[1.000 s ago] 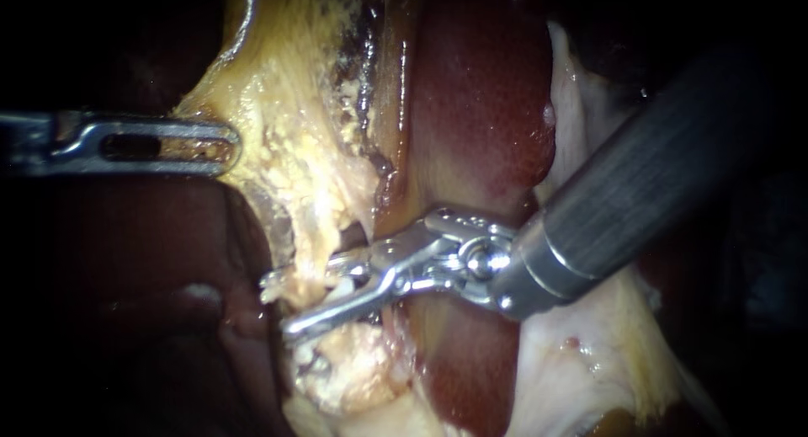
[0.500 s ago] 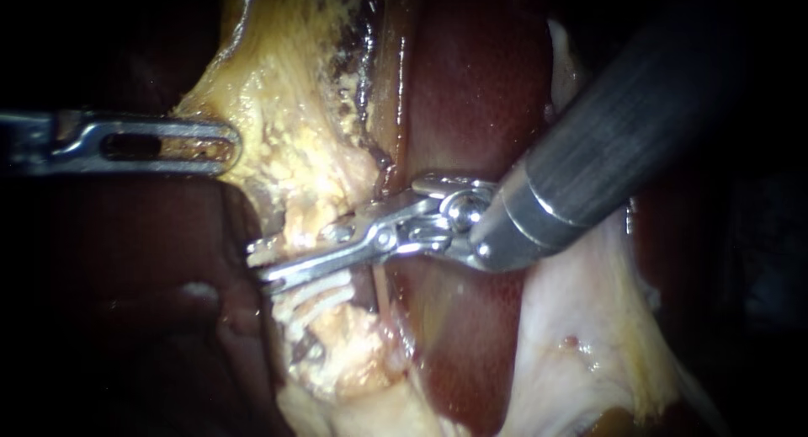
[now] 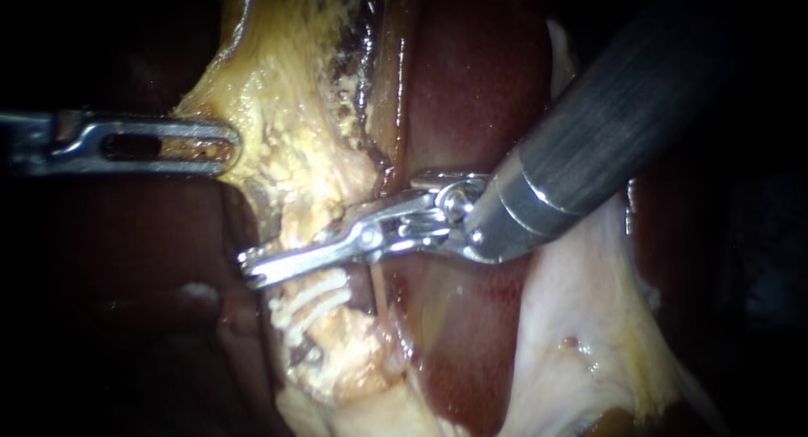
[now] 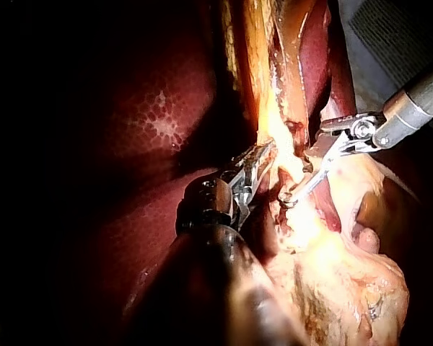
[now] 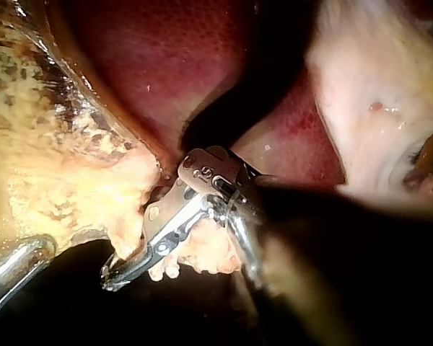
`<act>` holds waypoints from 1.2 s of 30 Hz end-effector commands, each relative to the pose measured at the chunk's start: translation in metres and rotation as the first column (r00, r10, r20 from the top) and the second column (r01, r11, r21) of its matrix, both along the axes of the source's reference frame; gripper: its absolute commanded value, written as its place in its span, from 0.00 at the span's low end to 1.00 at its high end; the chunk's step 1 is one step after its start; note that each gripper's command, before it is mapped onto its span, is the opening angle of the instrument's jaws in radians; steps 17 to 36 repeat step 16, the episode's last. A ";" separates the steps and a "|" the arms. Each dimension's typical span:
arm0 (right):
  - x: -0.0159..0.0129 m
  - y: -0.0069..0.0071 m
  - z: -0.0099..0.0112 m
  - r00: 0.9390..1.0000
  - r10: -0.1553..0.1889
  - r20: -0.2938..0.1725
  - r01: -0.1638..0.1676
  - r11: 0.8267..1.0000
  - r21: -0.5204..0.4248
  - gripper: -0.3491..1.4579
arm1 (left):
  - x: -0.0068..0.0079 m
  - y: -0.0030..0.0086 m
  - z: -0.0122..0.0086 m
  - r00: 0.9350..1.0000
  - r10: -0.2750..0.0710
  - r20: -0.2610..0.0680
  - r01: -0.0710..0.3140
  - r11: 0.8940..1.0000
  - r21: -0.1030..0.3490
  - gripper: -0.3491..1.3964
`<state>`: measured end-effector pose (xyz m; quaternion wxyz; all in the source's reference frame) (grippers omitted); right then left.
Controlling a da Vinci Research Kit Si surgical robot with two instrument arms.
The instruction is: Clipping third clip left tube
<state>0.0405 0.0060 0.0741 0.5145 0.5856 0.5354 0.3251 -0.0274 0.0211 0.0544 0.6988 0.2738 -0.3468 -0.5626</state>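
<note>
clamping across left tube (image 3: 292,224) with right instrument (image 3: 252,270) jaws | square to tube's long axis | gripping yellow tissue (image 3: 278,109) with left instrument (image 3: 225,142) jaws

Made out the supporting surface only in the left wrist view: a small patch of pale grey surface (image 4: 393,29) with a fine mesh pattern, just beyond the far edge of the tissue. Could not tell where the tissue met it. Saw, lying in front of it and filling the other views, a dark red liver (image 3: 480,92), smooth, wet and faintly mottled. Noted a band of yellow fatty tissue (image 3: 286,109), crumbly and glistening, pressed against one side of the liver and running along it. Found pale whitish tissue (image 3: 572,336), thin and folded, touching the liver's other side. Lost everything around these in deep shadow.
</note>
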 end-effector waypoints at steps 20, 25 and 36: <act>-0.0008 0.0001 0.0009 1.000 -0.010 0.009 0.010 1.000 0.023 0.00 | 0.0000 0.0001 0.0000 1.000 0.000 -0.001 0.000 1.000 0.000 0.00; -0.0008 0.0001 0.0009 1.000 -0.010 0.009 0.010 1.000 0.023 0.00 | 0.0000 0.0001 0.0000 1.000 0.000 -0.001 0.000 1.000 0.000 0.00; -0.0008 0.0001 0.0009 1.000 -0.010 0.009 0.010 1.000 0.023 0.00 | 0.0000 0.0001 0.0000 1.000 0.000 -0.001 0.000 1.000 0.000 0.00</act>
